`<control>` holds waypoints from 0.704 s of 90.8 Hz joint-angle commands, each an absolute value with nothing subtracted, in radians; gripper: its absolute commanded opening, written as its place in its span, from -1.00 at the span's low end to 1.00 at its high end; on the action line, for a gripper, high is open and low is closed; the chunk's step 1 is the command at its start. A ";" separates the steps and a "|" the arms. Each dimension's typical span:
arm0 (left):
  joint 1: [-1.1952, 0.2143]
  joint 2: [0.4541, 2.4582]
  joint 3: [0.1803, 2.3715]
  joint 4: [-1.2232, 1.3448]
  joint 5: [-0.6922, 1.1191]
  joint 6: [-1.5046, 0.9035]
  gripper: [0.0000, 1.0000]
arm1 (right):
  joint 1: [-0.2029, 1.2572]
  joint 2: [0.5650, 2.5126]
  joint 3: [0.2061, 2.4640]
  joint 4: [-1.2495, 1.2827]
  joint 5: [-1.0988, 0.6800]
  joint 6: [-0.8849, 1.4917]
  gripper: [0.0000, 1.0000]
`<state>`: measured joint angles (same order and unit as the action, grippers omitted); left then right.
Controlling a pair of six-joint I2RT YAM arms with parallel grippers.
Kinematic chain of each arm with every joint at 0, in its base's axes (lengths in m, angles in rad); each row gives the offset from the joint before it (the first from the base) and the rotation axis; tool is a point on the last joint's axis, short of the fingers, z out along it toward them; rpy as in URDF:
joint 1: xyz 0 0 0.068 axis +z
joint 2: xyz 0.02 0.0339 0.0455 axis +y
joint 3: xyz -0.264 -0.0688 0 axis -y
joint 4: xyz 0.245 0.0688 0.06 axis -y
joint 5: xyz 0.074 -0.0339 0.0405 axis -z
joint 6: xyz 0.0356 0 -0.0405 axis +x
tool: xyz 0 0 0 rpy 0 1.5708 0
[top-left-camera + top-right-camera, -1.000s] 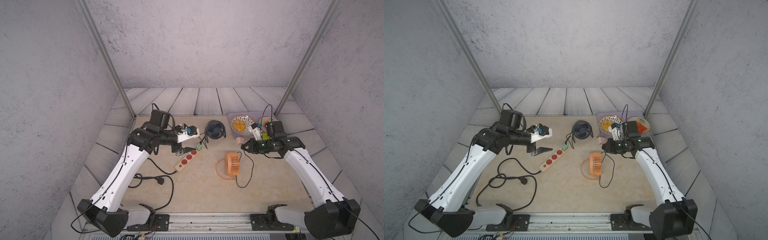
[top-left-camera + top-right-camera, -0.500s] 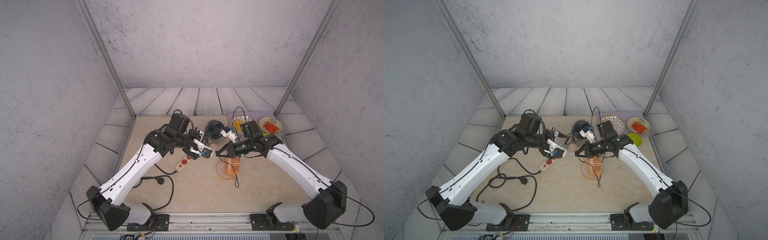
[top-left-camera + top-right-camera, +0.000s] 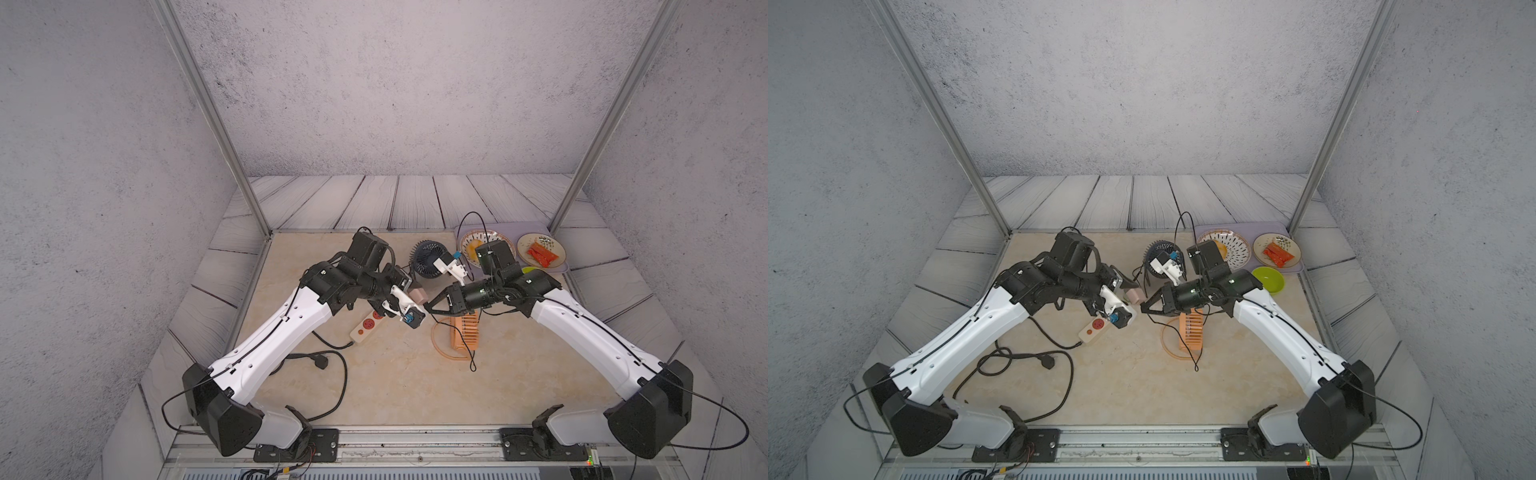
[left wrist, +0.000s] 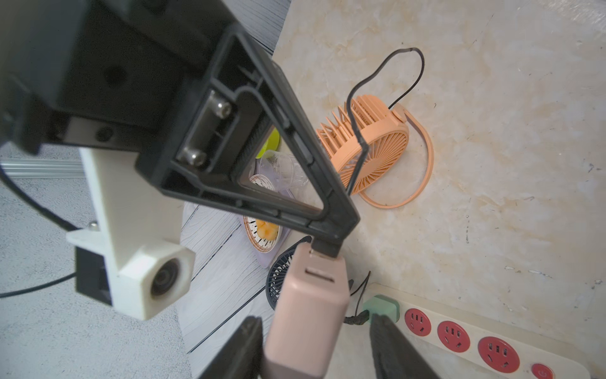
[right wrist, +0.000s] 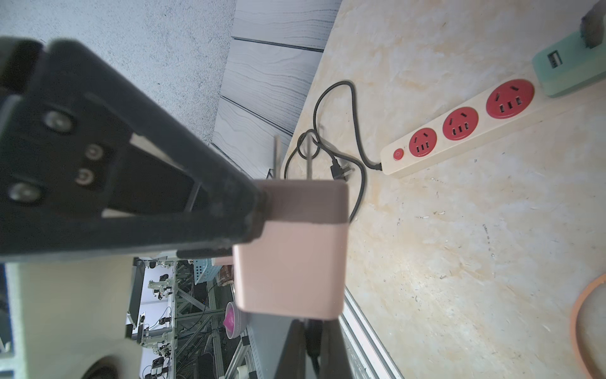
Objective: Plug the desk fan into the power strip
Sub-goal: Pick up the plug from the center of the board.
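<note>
power strip (image 3: 365,328): lay flat on the surface (image 3: 395,382), left of centre, running near-left to far-right. The left arm hid its far part in both top views. The wrist views showed three red sockets bare and a red button at its near end.
strip cord (image 5: 357,131): black, left the near end and looped over the near-left surface.
green adapter (image 4: 382,306): seated in the far-end socket of the strip.
pink adapter (image 4: 308,315): was up off the surface at centre, between the two arms and clear of the strip. Two metal prongs were exposed.
left end effector (image 4: 314,320): jaws partly open, one finger on each side of the pink adapter. One finger (image 4: 249,341) was just beside it and the other stood apart with a visible gap, so no clamp.
right end effector (image 4: 328,236): closed narrow, tips pinching a small black plug (image 4: 323,250) at the end of the pink adapter.
orange desk fan (image 3: 465,332): on the surface just right of centre, apart from the strip.
fan cord (image 4: 406,85): thin, black, ran from the fan towards the right end effector.
dark fan (image 3: 428,259): far centre.
</note>
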<state>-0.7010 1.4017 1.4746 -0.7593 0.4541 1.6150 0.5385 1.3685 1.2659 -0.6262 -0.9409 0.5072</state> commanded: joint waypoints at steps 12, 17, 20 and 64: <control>-0.713 1.419 1.483 -0.795 0.473 1.609 -0.25 | 0.541 1.364 1.302 -0.613 -0.971 0.490 -1.00; -0.713 1.418 1.476 -0.766 0.464 1.575 -0.41 | 0.542 1.361 1.304 -0.621 -0.970 0.482 -1.00; -0.713 1.418 1.472 -0.751 0.458 1.552 -0.48 | 0.541 1.355 1.301 -0.620 -0.971 0.479 -1.00; -0.685 1.385 1.468 -0.681 0.478 1.096 -0.86 | 0.511 1.168 1.279 -0.531 -0.819 0.455 -0.11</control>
